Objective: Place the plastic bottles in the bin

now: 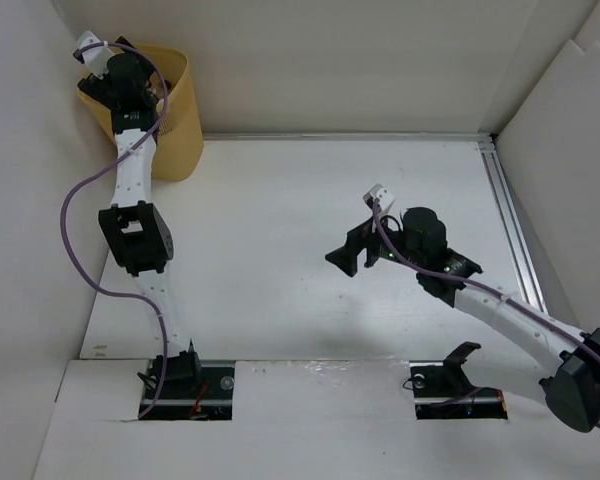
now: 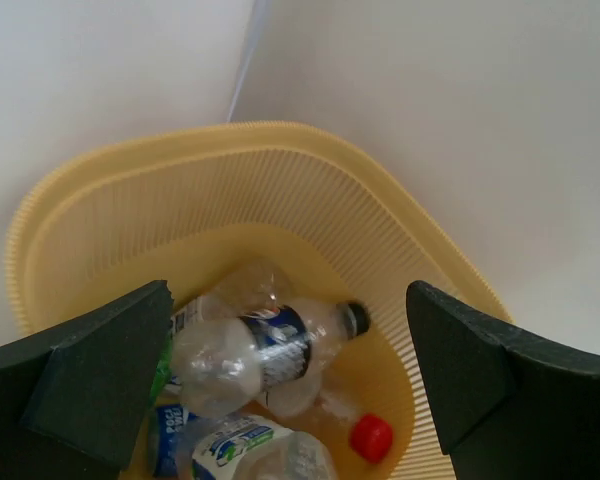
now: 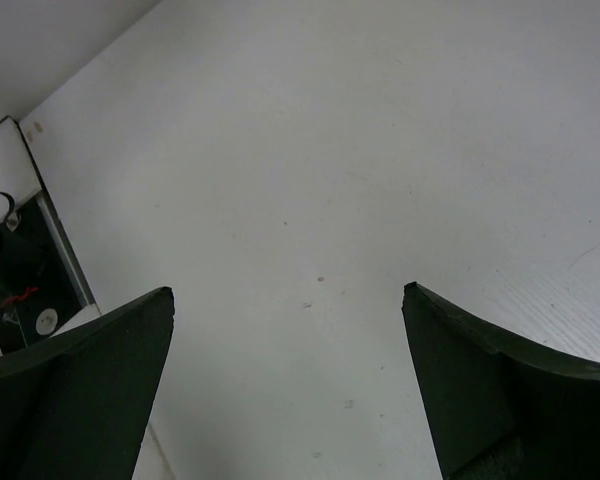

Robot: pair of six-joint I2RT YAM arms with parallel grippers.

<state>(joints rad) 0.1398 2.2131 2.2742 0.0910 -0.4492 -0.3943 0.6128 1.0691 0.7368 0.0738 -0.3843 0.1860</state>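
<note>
Bin at tabletop's far-left corner, several bottles inside. Left gripper above bin, fingers spread, empty. Right gripper over tabletop's right half, spread, empty. Drop step prob. done; none seen outside. Next: lift clear w/o clipping bin.

Right pincer above white counter.
Fingers stand wide apart, counter surface visible between them; a dark recess with a red wire sits at the left edge.

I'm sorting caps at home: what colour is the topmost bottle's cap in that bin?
The cap is black, clearest in the left wrist view.
</note>
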